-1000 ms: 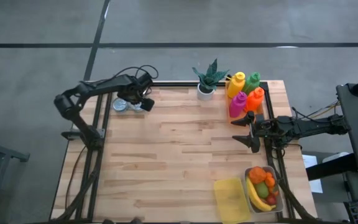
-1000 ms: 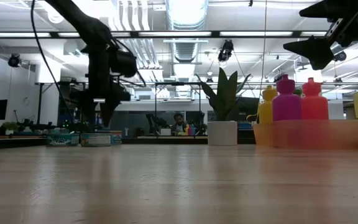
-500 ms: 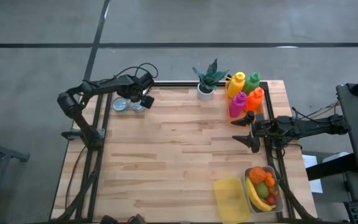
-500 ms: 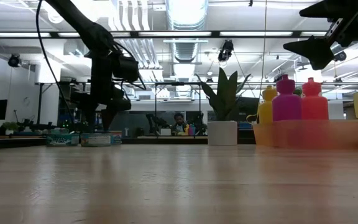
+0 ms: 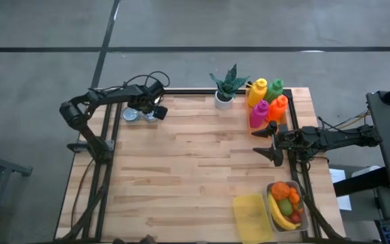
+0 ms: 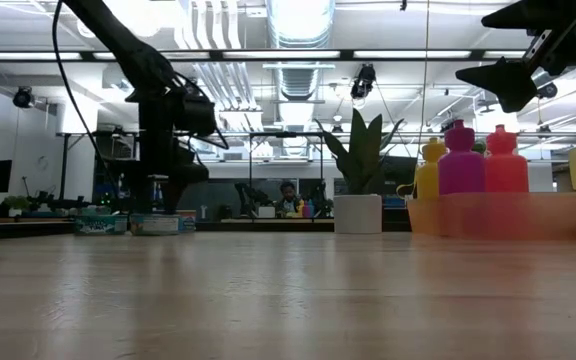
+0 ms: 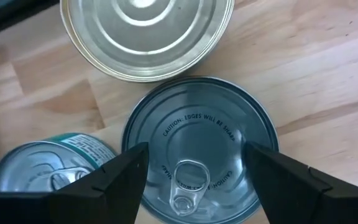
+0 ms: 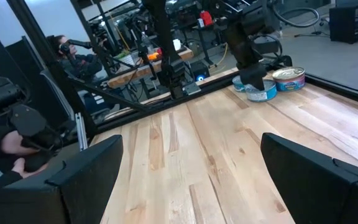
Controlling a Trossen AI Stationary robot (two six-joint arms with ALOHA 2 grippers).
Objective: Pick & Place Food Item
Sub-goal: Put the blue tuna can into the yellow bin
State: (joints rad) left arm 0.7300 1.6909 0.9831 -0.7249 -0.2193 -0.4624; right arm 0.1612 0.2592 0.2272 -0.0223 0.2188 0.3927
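Target can point(image 7: 199, 149) sits at the tabletop's point(image 5: 202, 169) far left corner, touching 2 other cans. Left pincer point(image 7: 197, 180) is spread astride it, not gripping. Risk: a finger clips a neighbour and knocks it off the edge. Right pincer point(image 5: 271, 144) spread, idle.

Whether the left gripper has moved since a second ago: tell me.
Yes. In the low view the left gripper has come down slightly, still over the cans.

Potted plant point(image 5: 227, 88) beside four coloured bottles point(image 5: 267, 100); person point(image 8: 73, 53) beyond table point(image 5: 195, 169).
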